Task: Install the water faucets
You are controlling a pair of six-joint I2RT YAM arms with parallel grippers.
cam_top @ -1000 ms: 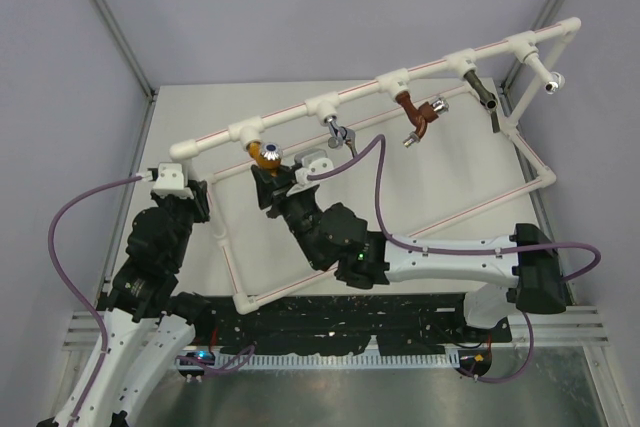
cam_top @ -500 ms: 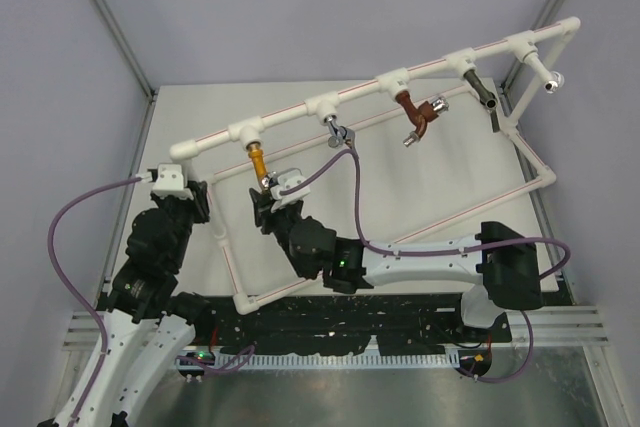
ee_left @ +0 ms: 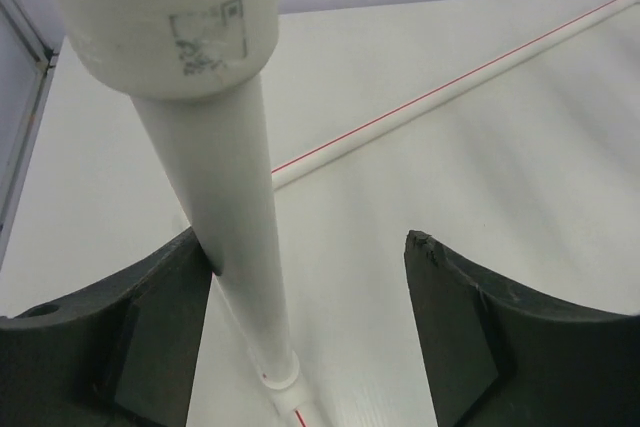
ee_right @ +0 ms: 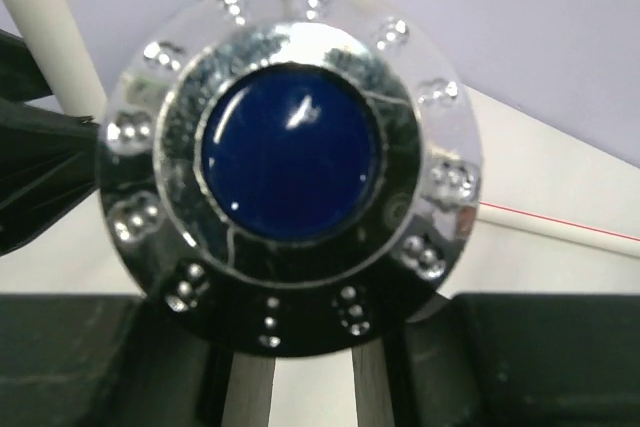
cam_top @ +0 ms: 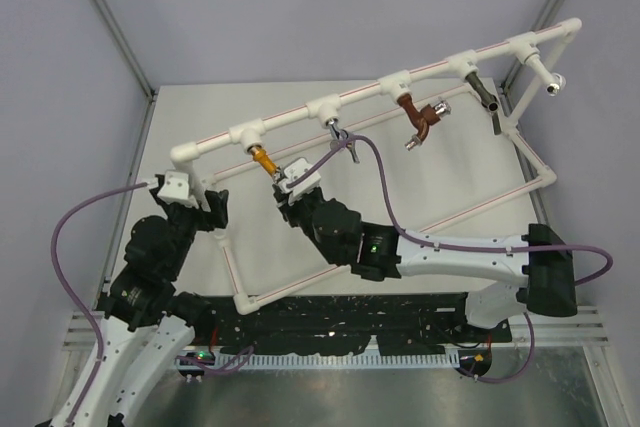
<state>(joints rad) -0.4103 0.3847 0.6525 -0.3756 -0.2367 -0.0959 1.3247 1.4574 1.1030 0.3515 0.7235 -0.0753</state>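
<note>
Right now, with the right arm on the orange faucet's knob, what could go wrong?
1. Left gripper is open around the frame pipe, touching one finger only, so the frame may shift when the orange faucet is twisted.
2. The right arm's purple cable arcs close by the silver tap and could snag.
3. Right gripper's hold on the knob is not visible; it may slip.

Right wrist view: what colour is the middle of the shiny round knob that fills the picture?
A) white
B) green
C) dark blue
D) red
C: the silver knob on the end of the orange water faucet has a glossy dark blue disc at its centre, ringed by chrome studs.
</note>
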